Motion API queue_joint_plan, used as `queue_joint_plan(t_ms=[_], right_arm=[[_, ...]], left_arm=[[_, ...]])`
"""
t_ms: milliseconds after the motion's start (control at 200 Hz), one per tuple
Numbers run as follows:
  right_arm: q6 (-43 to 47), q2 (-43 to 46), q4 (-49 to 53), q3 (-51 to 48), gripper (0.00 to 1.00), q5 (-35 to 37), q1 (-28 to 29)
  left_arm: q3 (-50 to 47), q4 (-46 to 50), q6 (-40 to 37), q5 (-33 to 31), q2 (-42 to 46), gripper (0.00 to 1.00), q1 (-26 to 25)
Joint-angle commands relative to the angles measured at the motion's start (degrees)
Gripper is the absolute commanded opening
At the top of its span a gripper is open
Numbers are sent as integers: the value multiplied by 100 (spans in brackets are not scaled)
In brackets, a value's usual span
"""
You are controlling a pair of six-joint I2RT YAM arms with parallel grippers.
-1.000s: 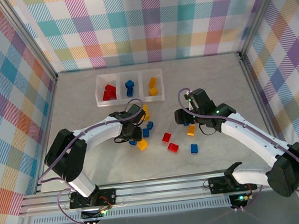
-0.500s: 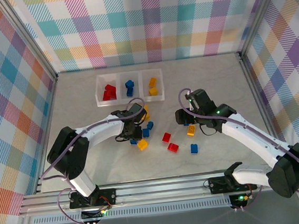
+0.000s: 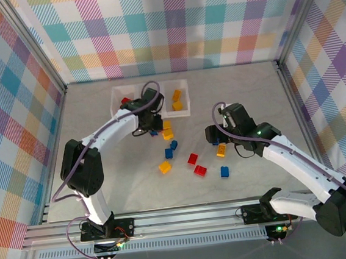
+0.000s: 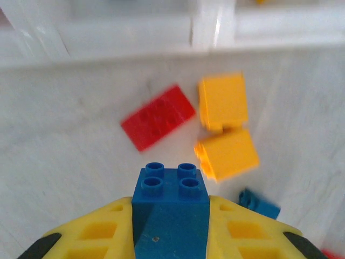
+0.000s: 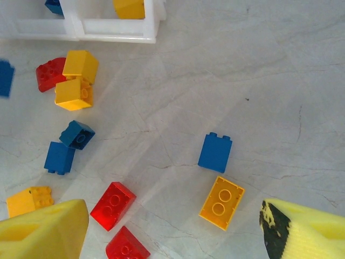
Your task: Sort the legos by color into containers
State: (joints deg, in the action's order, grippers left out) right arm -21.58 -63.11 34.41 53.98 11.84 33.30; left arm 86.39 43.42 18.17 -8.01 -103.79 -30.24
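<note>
My left gripper is shut on a blue lego, held just in front of the clear three-compartment containers tray. Its yellow fingers press both sides of the brick. Below it lie a red lego and two yellow legos. My right gripper hangs open over a yellow lego and a blue lego, touching neither. In the tray, red legos sit in the left compartment and yellow ones in the right; my left arm hides the middle one.
Loose legos lie scattered mid-table: two blue, a yellow, two red and a blue. Checked walls enclose the table on three sides. Open tabletop lies to the left and the far right.
My left gripper has shut on the blue lego and carried it up from the pile toward the tray. The right gripper has opened slightly and hardly moved.
</note>
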Motion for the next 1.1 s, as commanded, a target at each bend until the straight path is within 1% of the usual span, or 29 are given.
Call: queue_joint_plan(t_ms=[0,185,270,345,455,525,640,710,940,1095], right_arm=[[120,74,214,-76,83,125,-8],[119,228,243,-194,84,126,-8],[89,288,289,-251,84,126,-8],[75,308,288,-354,86,135,-15],[38,227,250,-518,86,93,-95],[-13,177,238,-573,86,91,-100],[-94,172,136,-723,86,56,-111],[-126,105,90,-759,87,56,-130],[-213,-456,11,-719,88,179,-242],[-206,-1075,-179,-528,86,161,-324]], left_arm=[[686,133,-250,22,-400,30,293],[1933,140,-402,-163,-1293,30,594],[2314,42,-387,-206,-1645,30,761],[2583,-94,-380,-111,-1924,29,899],[2854,-313,-423,51,-2260,33,1049],[2840,-512,-470,27,-2317,39,1081],[2809,-633,-525,-29,-2267,52,1082],[2734,-649,-539,-81,-2143,56,1082],[1920,-707,-447,-72,-1231,56,1066],[872,-744,-159,-84,-299,56,1016]])
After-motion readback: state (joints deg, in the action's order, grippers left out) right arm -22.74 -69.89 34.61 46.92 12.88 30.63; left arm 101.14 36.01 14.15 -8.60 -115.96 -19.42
